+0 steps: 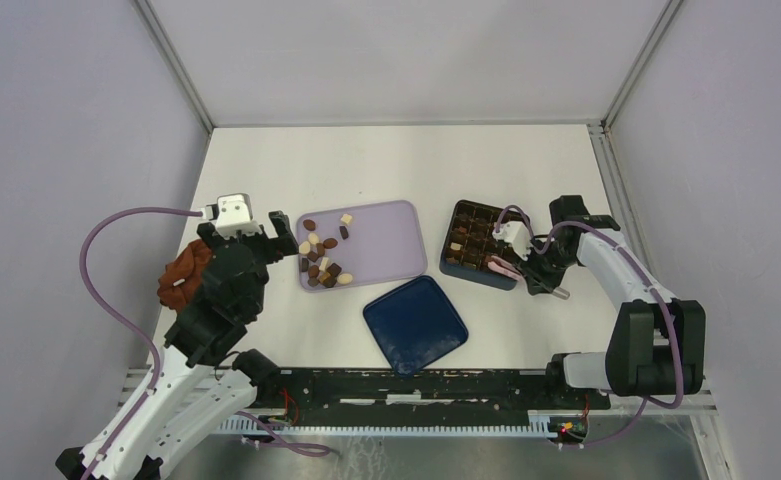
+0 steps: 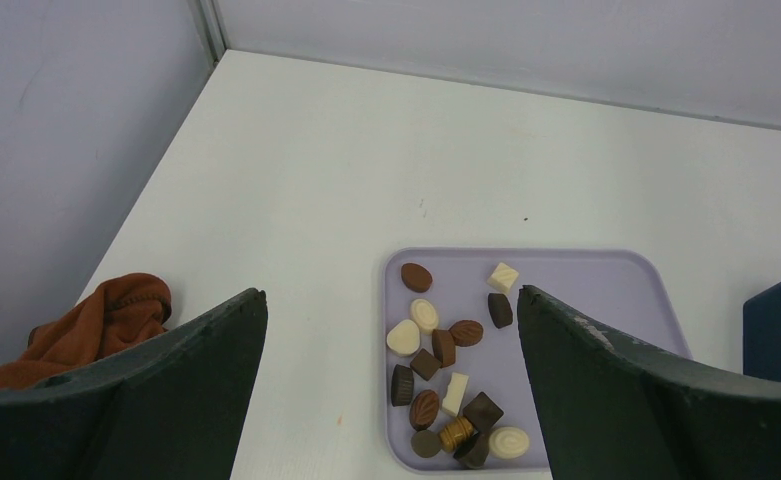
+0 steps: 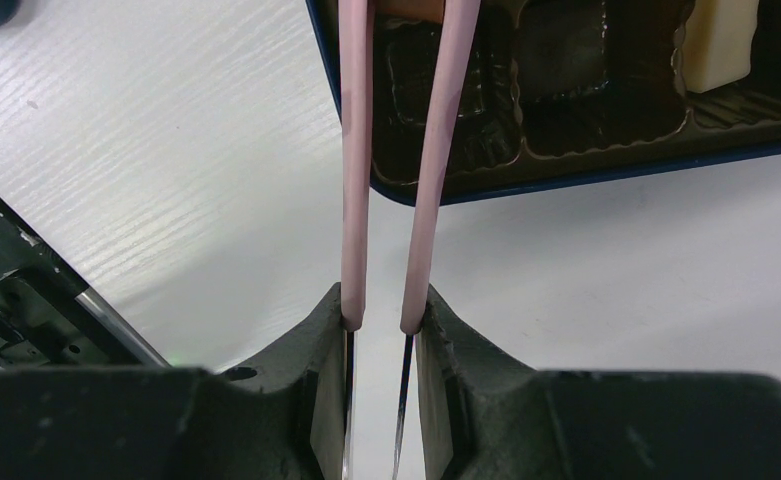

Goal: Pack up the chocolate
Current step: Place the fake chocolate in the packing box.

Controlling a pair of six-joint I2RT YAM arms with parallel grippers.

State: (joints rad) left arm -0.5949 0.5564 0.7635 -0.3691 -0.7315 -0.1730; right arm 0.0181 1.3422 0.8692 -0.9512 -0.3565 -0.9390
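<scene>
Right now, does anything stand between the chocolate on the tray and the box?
Nothing visible does. The chocolate lies uncovered on the lavender tray, the box beside it is open, and the blue lid lies nearer the arms, off the path.

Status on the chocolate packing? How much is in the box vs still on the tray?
Done: a few pieces sit in the box, one cream. In hand: the right gripper clamps the pink tongs over the box; whether they carry a piece is unclear. The left gripper is open by the lavender tray. Left: some fifteen chocolates loose on that tray, blue lid off.
</scene>
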